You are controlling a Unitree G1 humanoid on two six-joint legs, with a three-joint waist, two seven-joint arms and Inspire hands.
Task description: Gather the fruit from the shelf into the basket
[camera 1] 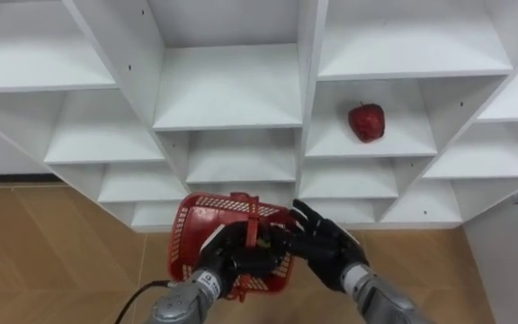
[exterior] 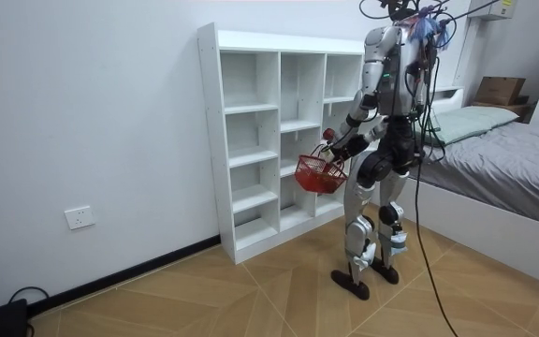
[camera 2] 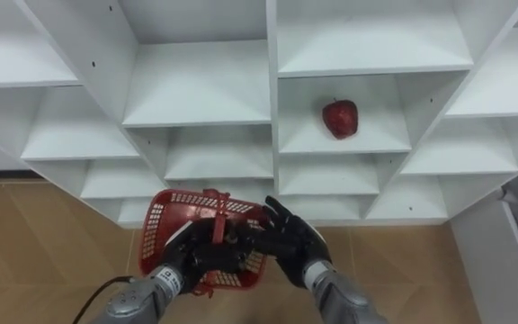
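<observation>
Up and to the right, well apart from both hands: the apple, red, roundish, so no long axis to mind. Sits alone in a compartment of the closet, in the second column from the right of the eye views, a couple of rows above the bottom. No other fruit visible on the shelves in sight.

Lower down, in front of the closet's bottom rows: the basket, red, held over the floor. Clasped at its handle by the left hand, fingers curled round the bar. Touched at its right rim by the right hand, fingers fairly straight and splayed, grasping nothing. Contents hidden under the two hands, so cannot tell.

Nearer to the apple: the right hand, below it and a little to the left, and free. Probably calls for a reach up and forward with that hand, with the basket kept level in the left.

In the room view: standing upright close before the closet, basket at hip height between body and shelves.
</observation>
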